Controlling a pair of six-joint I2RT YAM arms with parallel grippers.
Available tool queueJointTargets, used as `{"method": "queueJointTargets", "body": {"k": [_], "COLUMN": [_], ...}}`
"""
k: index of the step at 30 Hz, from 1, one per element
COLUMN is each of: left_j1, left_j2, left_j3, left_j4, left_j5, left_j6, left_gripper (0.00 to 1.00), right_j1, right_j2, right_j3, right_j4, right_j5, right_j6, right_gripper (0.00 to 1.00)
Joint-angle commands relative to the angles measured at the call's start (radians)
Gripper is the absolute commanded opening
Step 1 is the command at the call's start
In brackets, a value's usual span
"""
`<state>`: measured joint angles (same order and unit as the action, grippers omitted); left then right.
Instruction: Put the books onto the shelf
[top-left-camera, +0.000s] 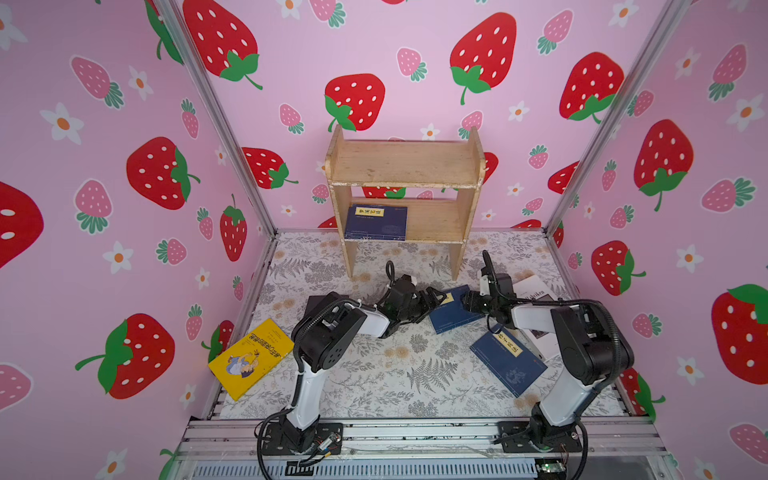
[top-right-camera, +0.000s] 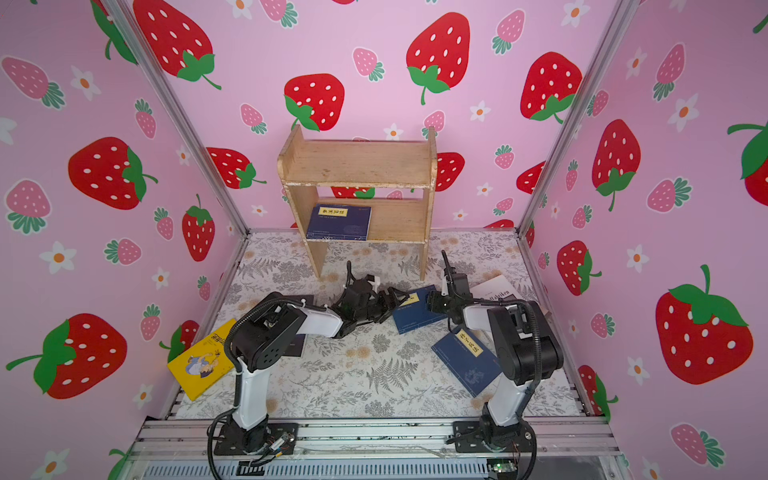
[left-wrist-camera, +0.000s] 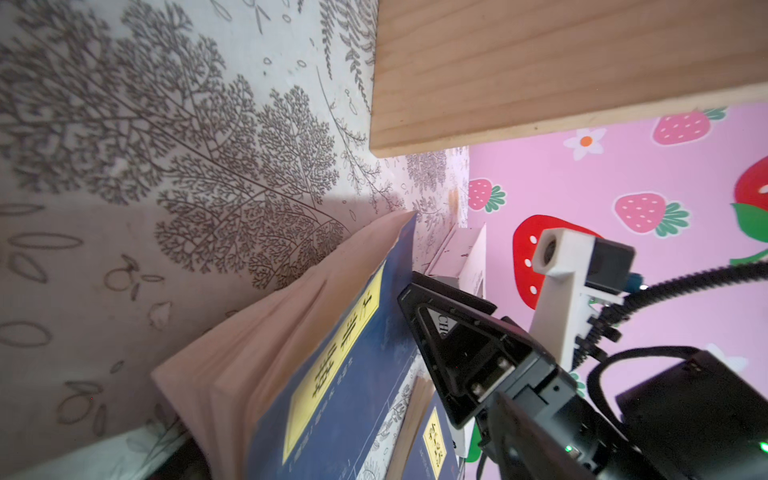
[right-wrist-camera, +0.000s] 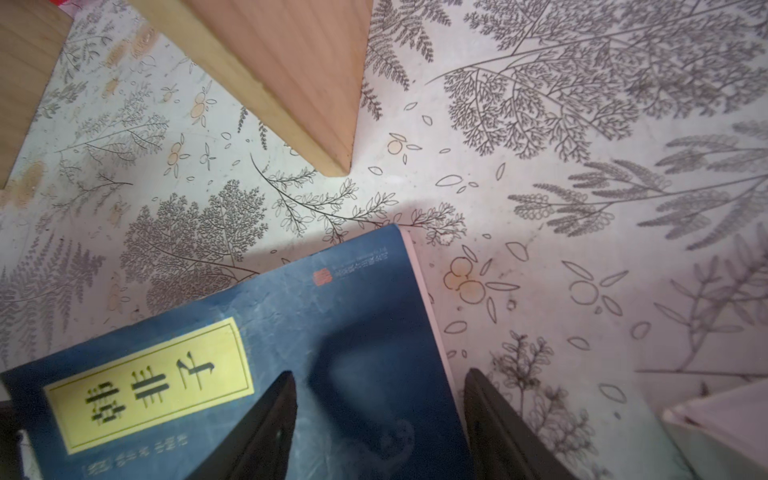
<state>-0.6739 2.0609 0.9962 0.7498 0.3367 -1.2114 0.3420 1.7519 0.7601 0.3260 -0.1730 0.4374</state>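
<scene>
Currently both arms meet at the thin navy book with a yellow title label (top-left-camera: 451, 316), centre of a top view, on the fern-print table cover (top-left-camera: 374, 374) just below the small light-wood 2-tier shelf (top-left-camera: 405, 166), which holds 1 other navy book (top-left-camera: 376, 222) on its lower tier. Right gripper (right-wrist-camera: 378, 374): jaws apart, 1 finger over the cover, 1 past the book's edge; left gripper (top-left-camera: 437, 296) at the opposite edge, jaws wide open. Judgement: seat the edge deep between the right jaws, then close on cover and pages together.
</scene>
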Motion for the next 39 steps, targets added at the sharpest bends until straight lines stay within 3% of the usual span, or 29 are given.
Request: {"method": "queueJointTargets", "body": {"k": [1, 9, 14, 21, 25, 29, 31, 36, 39], "left_j1": [0.001, -0.001, -0.013, -0.023, -0.023, -0.021, -0.011, 0.071, 0.164], "left_j2": [-0.043, -0.136, -0.181, -0.191, -0.226, -0.307, -0.373, -0.549, -0.643], "left_j3": [-0.017, -0.05, -0.028, 0.01, 0.002, -0.001, -0.012, 0.026, 0.056], "left_j4": [0.195, 0.069, -0.11, -0.26, -0.28, -0.351, -0.394, -0.628, -0.766], "left_j5": [0.035, -0.009, -0.058, -0.083, -0.088, -0.084, -0.074, 0.039, 0.18], "left_j6": [-0.076, 0.002, 0.072, 0.103, 0.119, 0.175, 0.216, 0.382, 0.454], "left_gripper": [0.84, 0.6, 0.32, 0.24, 0.12, 0.0, 0.0, 0.0, 0.0], "right_j1": [0.003, 0.003, 0.005, 0.015, 0.028, 0.028, 0.025, 0.018, 0.01], "right_j2": [0.033, 0.004, -0.036, -0.104, -0.172, -0.273, -0.328, -0.464, -0.507], "right_j3": [-0.039, -0.077, -0.104, -0.125, -0.147, -0.139, -0.124, -0.088, -0.061], "right_j4": [-0.034, 0.018, 0.061, 0.066, 0.063, 0.02, 0.001, -0.027, 0.001], "right_j5": [-0.07, -0.143, -0.193, -0.198, -0.184, -0.15, -0.146, -0.126, -0.234], "right_j6": [0.034, 0.111, 0.173, 0.205, 0.22, 0.2, 0.186, 0.183, 0.171], "right_gripper": [0.65, 0.61, 0.59, 0.57, 0.58, 0.64, 0.72, 0.86, 0.9]}}
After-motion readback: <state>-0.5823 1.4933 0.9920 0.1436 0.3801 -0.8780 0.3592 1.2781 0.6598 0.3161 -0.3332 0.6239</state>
